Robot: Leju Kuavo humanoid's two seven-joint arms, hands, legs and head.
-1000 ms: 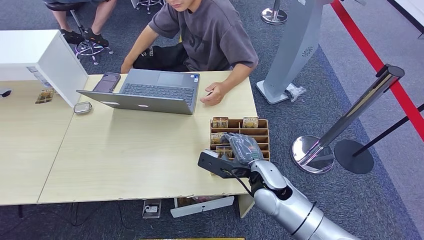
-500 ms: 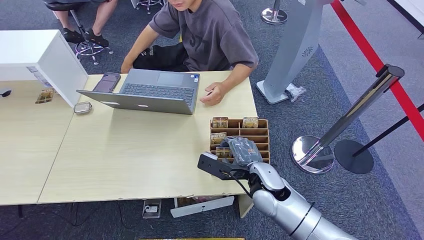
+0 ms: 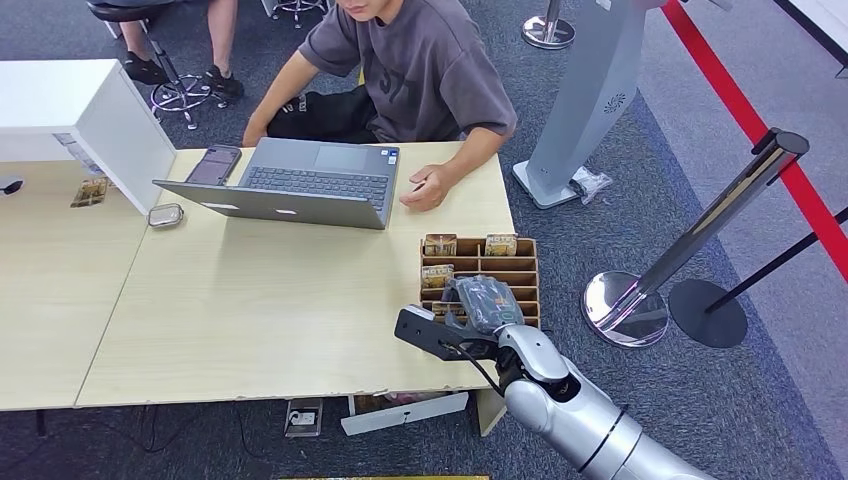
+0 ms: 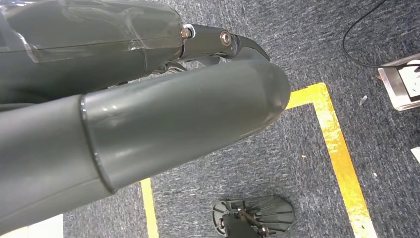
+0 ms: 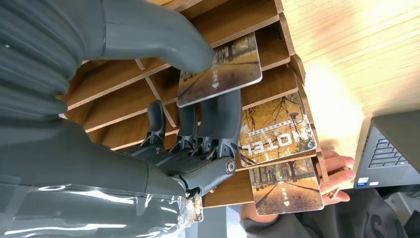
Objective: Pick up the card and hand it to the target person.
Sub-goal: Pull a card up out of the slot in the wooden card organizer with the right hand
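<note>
— Where is your right hand?

— My right hand (image 3: 482, 302) is over the wooden rack (image 3: 511, 270) near the right edge of the table (image 3: 250, 310). In the wrist view my thumb (image 5: 163, 37) presses on top of a card (image 5: 221, 68) and my fingers (image 5: 218, 111) lie under it, so I am pinching that card, which is partly out of its slot.

— What else is in the rack?

— More cards: one (image 5: 276, 130) printed HOTEL just beside mine, and another (image 5: 286, 191) in the slot beyond.

— And the person?

— The person (image 3: 420, 70) sits at the far side behind a laptop (image 3: 300, 185), one hand (image 3: 428, 187) resting on the table just beyond the rack.

— Your left hand?

— My left hand (image 4: 148, 129) hangs over the carpet (image 4: 317, 49), by a yellow floor line (image 4: 339, 148). Whether it is spread or curled, I cannot tell.
</note>
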